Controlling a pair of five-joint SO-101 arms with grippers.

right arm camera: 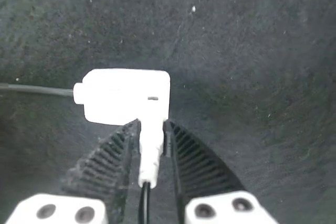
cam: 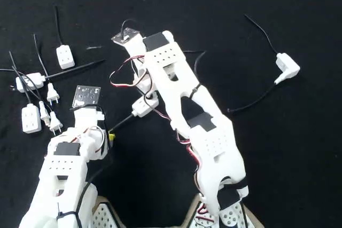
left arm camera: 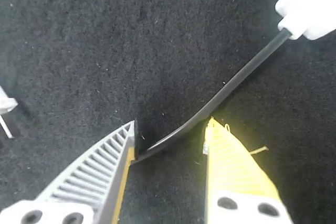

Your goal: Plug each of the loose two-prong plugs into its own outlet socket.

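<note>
Your right fingers [right arm camera: 107,161] pinch a plug [right arm camera: 151,150] against a white outlet [right arm camera: 123,95]; your left fingers [left arm camera: 231,166] stand wide around its cable [left arm camera: 236,77], other plugs [cam: 52,94] lying near.

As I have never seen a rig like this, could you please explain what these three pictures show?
These are two small white robot arms working at a table covered in black cloth. One picture looks down from above; the other two come from a camera on each arm's wrist. The right gripper is shut on a white plug, which it holds against a white socket block. I cannot tell whether the plug is fully in. The left gripper is open, with a finger either side of the black cable that runs to that block. In the overhead picture, loose plugs and spare sockets lie at the left, and an angled connector lies at the right.
</note>
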